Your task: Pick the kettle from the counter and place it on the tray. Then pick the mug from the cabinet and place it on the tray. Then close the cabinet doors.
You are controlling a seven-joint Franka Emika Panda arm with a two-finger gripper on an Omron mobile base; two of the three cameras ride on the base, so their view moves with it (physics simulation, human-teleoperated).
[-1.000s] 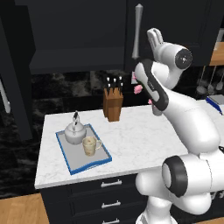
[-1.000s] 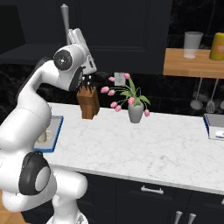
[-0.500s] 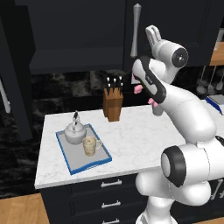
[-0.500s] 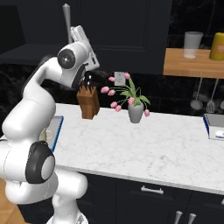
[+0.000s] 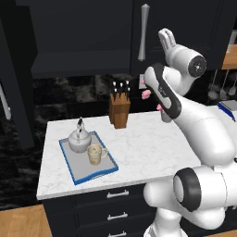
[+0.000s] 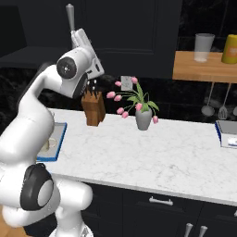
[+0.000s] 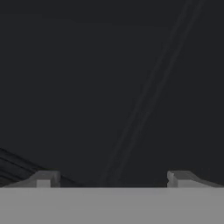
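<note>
The small round silver kettle (image 5: 79, 140) and the little cream mug (image 5: 95, 154) sit on the flat grey tray with the blue rim (image 5: 83, 170) on the white stone desk (image 5: 148, 143). The tool (image 7: 113, 178) is wide open, holds nothing, and faces the smooth dark cabinet door (image 5: 185, 23). I think it should back away from the flat panel, since the door is already shut.

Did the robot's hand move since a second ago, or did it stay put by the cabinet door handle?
Yes. In the left base view the gripper has crept a little farther from the silver door handle, which hasn't moved.
</note>
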